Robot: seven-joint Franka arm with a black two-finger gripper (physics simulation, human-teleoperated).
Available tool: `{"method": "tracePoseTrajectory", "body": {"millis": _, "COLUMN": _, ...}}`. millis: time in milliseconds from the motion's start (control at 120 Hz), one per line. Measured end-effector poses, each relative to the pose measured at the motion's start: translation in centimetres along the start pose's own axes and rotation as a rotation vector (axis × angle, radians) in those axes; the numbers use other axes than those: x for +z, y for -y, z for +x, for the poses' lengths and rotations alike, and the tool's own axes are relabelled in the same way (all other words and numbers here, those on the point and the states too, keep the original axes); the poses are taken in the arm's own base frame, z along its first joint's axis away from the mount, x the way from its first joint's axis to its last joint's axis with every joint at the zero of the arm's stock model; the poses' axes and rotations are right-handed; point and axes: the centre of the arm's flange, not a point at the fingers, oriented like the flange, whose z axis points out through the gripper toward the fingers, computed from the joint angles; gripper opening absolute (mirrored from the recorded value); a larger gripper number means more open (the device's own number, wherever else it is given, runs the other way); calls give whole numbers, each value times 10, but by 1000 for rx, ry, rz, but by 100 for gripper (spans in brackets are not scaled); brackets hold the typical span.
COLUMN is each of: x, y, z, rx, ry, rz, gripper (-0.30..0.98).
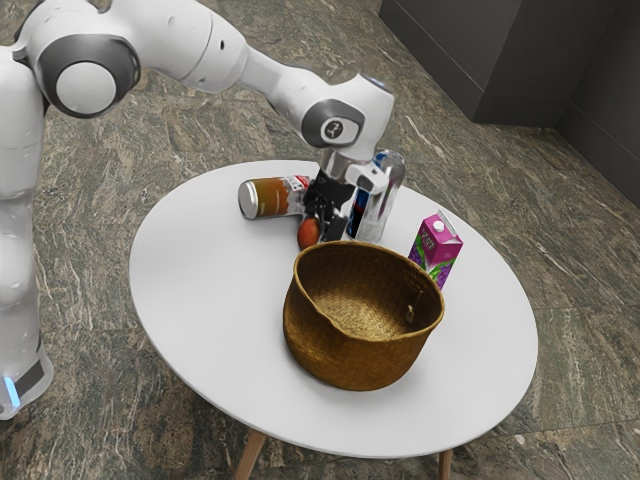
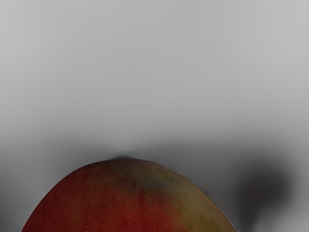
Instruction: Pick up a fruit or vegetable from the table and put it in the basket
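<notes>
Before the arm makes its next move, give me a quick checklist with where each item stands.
1. Fruit at the gripper: ok.
2. Firm grip on the fruit: cannot tell.
3. Fruit over the basket: not ok, it is outside, beyond the rim.
4. Basket upright, mouth open upward: ok.
5. Gap between gripper and standing can: cannot tell, they look close.
6. Gap between gripper and fallen can: cannot tell, also close.

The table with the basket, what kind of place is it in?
Maybe a plain room, like a kitchen or lab: there's a streaky stone-look floor, a dark cabinet or wall, and a round white table.
</notes>
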Motion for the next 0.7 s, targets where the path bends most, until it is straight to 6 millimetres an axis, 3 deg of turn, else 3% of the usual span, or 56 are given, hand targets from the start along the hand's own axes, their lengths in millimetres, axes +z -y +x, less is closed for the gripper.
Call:
{"method": "tracePoseTrajectory", "body": {"millis": 108, "x": -1, "y": 1, "z": 0, "rx": -3, "ry": -2, "rz": 1, "gripper": 45}}
{"method": "tracePoseTrajectory", "body": {"millis": 317, "x": -10, "y": -4, "z": -2, "rx": -4, "ry": -19, "rz": 14, "gripper": 37}}
{"method": "tracePoseTrajectory", "body": {"millis": 383, "x": -28, "y": -10, "z": -10, "rx": 2, "ry": -48, "rz": 25, "gripper": 36}}
{"method": "tracePoseTrajectory", "body": {"millis": 575, "x": -105, "y": -42, "z": -47, "rx": 43, "ry": -142, "rz": 88, "gripper": 36}}
{"method": "tracePoseTrajectory", "body": {"millis": 700, "x": -154, "y": -91, "z": -58, "rx": 107, "ry": -170, "rz": 142, "gripper": 36}}
